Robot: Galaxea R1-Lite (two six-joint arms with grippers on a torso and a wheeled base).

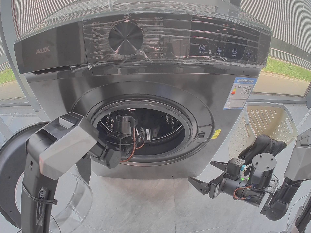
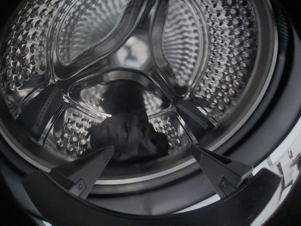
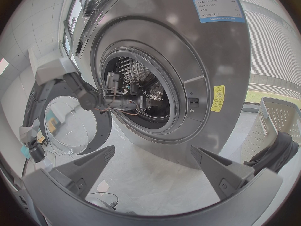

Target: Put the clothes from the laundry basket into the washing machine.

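Inside the drum (image 2: 225, 47) of the washing machine (image 1: 155, 81), the left hand (image 2: 152, 147) hangs with its two fingers (image 2: 91, 165) spread wide and nothing between them. Just past the fingertips a crumpled dark garment (image 2: 128, 135) lies on the drum's perforated floor, at the foot of one of the raised paddles. Whether the nearer fingertip touches the cloth cannot be told. The left arm passes in through the round opening in the machine's front.

The right hand (image 1: 201, 171) is outside, above the grey tiled floor (image 1: 145, 204) in front of the machine, low and to the right of the opening. Its fingers are also parted and empty, pointing toward the machine's front.

Behind that hand, on the robot's right, the cream laundry basket (image 1: 275, 120) stands beside the machine's front corner. A second black garment (image 1: 264, 146) is draped over the basket's near rim, and the right wrist partly hides it in the head view.

On the robot's left the machine's door (image 1: 9, 172) is swung fully open, its clear glass bowl facing outward.
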